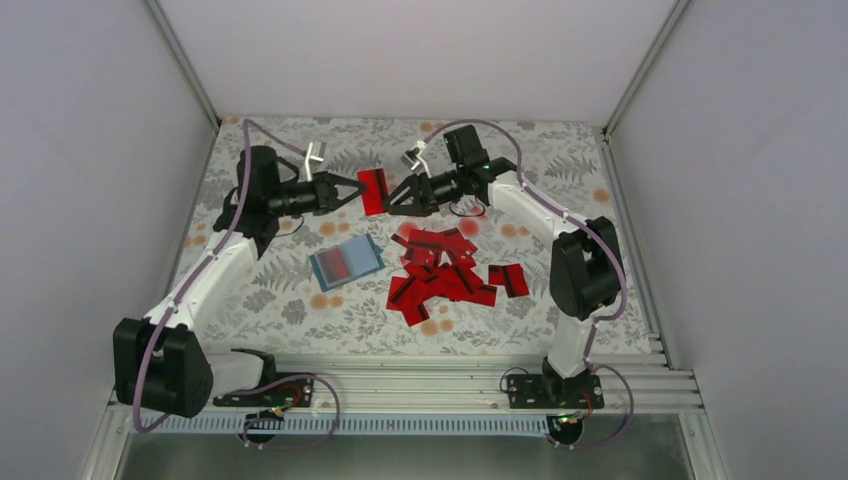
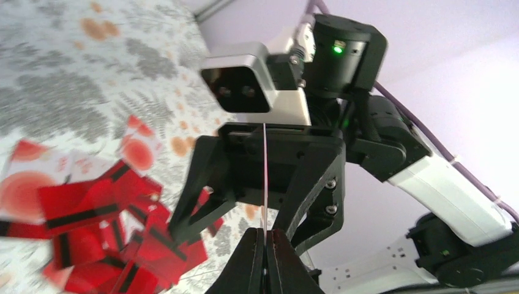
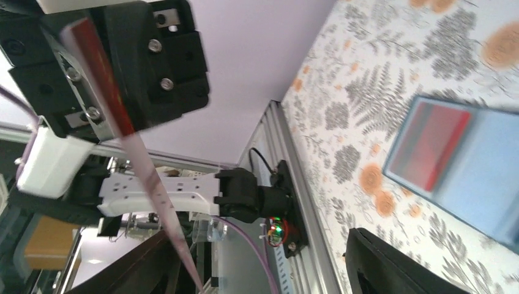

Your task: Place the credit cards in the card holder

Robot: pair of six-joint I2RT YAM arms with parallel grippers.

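Note:
One red credit card (image 1: 373,190) hangs in the air between the two grippers, above the far part of the table. My left gripper (image 1: 360,190) is shut on its edge; in the left wrist view the card (image 2: 265,177) shows edge-on as a thin line rising from the shut fingertips (image 2: 273,245). My right gripper (image 1: 392,198) faces it with jaws open on either side of the card. In the right wrist view the card (image 3: 147,177) runs close along one finger (image 3: 147,269). The teal card holder (image 1: 346,262) lies open on the table with red showing inside (image 3: 431,144). Several loose credit cards (image 1: 450,272) lie heaped to its right.
The floral tablecloth (image 1: 300,300) covers the table. Metal rails (image 1: 420,385) with both arm bases run along the near edge. Grey walls close in the left, right and back sides.

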